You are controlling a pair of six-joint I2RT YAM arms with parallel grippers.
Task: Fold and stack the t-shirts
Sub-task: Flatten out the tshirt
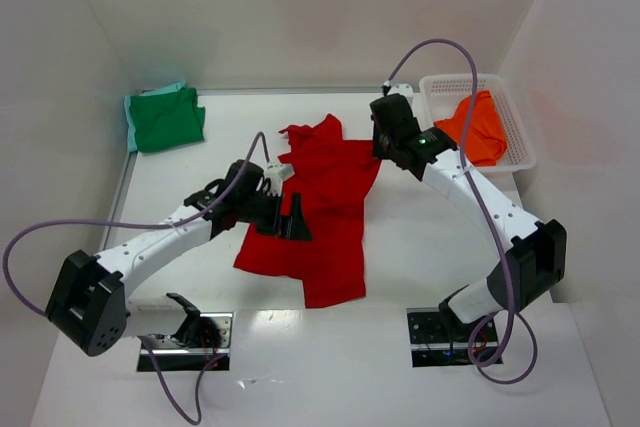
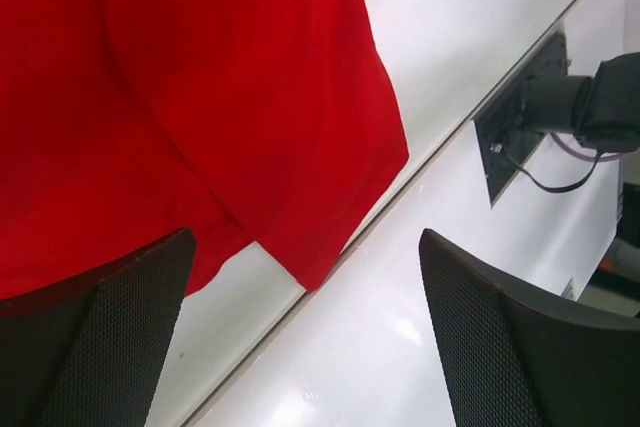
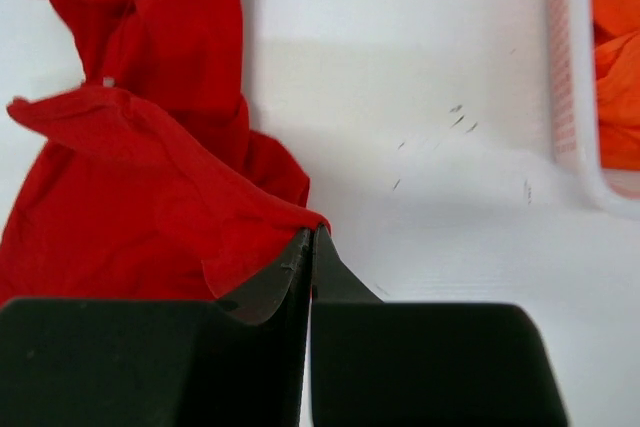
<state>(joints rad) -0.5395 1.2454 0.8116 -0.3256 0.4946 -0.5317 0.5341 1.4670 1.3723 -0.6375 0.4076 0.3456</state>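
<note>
The red t-shirt [image 1: 325, 207] lies spread and rumpled in the middle of the table. My right gripper [image 1: 384, 150] is shut on its right upper edge; the right wrist view shows the closed jaws [image 3: 313, 232] pinching the red cloth [image 3: 150, 187]. My left gripper [image 1: 292, 219] is open above the shirt's left side; in the left wrist view its fingers [image 2: 100, 337] stand wide apart over the shirt's hem [image 2: 230, 117], holding nothing. The green t-shirt [image 1: 166, 119] lies folded at the far left. The orange t-shirt [image 1: 478, 129] lies in the white basket [image 1: 520, 137].
White walls close the table at left, back and right. The basket's rim also shows in the right wrist view [image 3: 572, 97]. Two black base plates [image 1: 185, 340] sit at the near edge, and purple cables loop beside both arms.
</note>
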